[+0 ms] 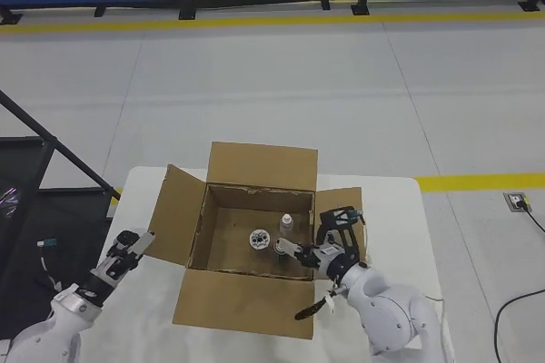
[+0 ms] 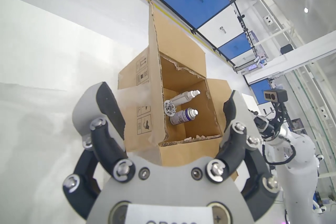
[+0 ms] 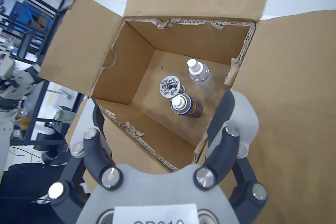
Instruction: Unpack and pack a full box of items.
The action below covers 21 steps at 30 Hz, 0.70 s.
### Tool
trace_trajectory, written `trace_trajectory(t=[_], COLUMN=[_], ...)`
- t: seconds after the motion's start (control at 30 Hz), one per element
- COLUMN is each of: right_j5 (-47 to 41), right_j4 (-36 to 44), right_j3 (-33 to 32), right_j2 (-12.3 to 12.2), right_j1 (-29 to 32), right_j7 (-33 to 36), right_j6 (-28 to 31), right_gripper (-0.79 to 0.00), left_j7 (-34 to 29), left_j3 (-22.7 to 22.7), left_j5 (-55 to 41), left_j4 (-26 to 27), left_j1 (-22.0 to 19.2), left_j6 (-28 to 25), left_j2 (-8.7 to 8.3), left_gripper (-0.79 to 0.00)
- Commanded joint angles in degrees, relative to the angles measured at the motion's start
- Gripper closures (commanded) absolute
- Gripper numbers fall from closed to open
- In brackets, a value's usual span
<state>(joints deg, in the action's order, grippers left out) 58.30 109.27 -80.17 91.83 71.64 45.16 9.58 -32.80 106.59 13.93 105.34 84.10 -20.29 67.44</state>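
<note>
Nearest the robot, the left gripper [image 1: 136,240] hangs over the white table [image 1: 400,195] just left of a cardboard box [image 1: 245,313]. Its fingers [image 2: 105,104] are spread wide apart with nothing between them, and it sits close to the box's left flap [image 1: 174,213] without touching it. On the other side, the right gripper [image 3: 161,99] is over the box's right side, pointing nearly sideways across the opening. Its fingers [image 3: 228,109] are also parted and empty. The box sits in the middle of the table with all four flaps folded outward and torn corrugated edges around its rim. Three items rest on its floor toward the right side. A spray can [image 3: 183,105] with a purple label is nearest, a round white disc with holes [image 3: 169,86] is just beside it, and a clear bottle with a white cap [image 3: 200,74] is a little farther back. Beyond the far flap [image 1: 262,163] lies pale floor crossed by a yellow line [image 1: 490,181].
</note>
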Motion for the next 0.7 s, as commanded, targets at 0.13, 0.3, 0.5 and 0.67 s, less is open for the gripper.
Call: trace_trajectory(t=[0.13,0.3,0.5,0.67], right_j5=[-18.23,-32.48,-42.65,-49.93], right_j4=[-3.05,-7.41,-11.53,-18.05], right_j3=[-10.40,-19.03,-24.95,-25.53], right_j2=[-2.02,-4.05,-6.19,-8.25], right_j1=[1.71,2.55,1.35,-3.59], right_j7=[1.88,4.57,9.38,18.88], right_j6=[18.69,30.04,29.13,30.67], right_gripper=[-0.785,-0.785,-0.785,-0.785], left_j7=[-0.75,-1.56,-2.93,-3.47], left_j3=[-2.57,-3.87,-6.66,-9.80], left_j5=[0.87,0.07,1.46,3.53], left_j4=[2.17,4.24,5.70,4.98], left_j1=[0.52,0.86,0.38,-0.63], left_j6=[-0.74,-0.64,-0.69,-0.29], left_j2=[-0.17,-0.34,-0.57,-0.68], left_gripper=[-0.785,-0.785,-0.785,-0.785])
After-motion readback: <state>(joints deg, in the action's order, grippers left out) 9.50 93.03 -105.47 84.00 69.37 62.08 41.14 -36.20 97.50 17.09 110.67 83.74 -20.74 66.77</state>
